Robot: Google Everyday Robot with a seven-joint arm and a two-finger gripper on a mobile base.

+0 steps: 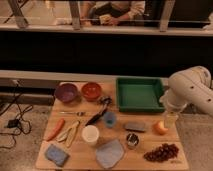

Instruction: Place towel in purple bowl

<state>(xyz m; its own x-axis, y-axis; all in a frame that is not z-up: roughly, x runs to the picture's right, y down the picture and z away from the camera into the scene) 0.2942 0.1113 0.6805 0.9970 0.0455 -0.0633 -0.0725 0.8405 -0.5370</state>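
The towel (110,153), a limp pale grey-blue cloth, lies flat near the table's front edge, just right of the white cup (90,135). At the back left of the table stands the purple bowl (66,92), with nothing in it. My arm (192,89) comes in from the right. My gripper (170,120) points down over the table's right side, just right of an orange fruit (160,128), open and holding nothing. It is well away from the towel and the bowl.
A red-orange bowl (91,91) sits beside the purple one, a green tray (139,94) at the back right. Scattered about are a blue pad (56,155), a carrot (54,129), utensils (98,114), a blue cup (109,119), a grey block (135,126), a metal cup (132,140) and grapes (161,152).
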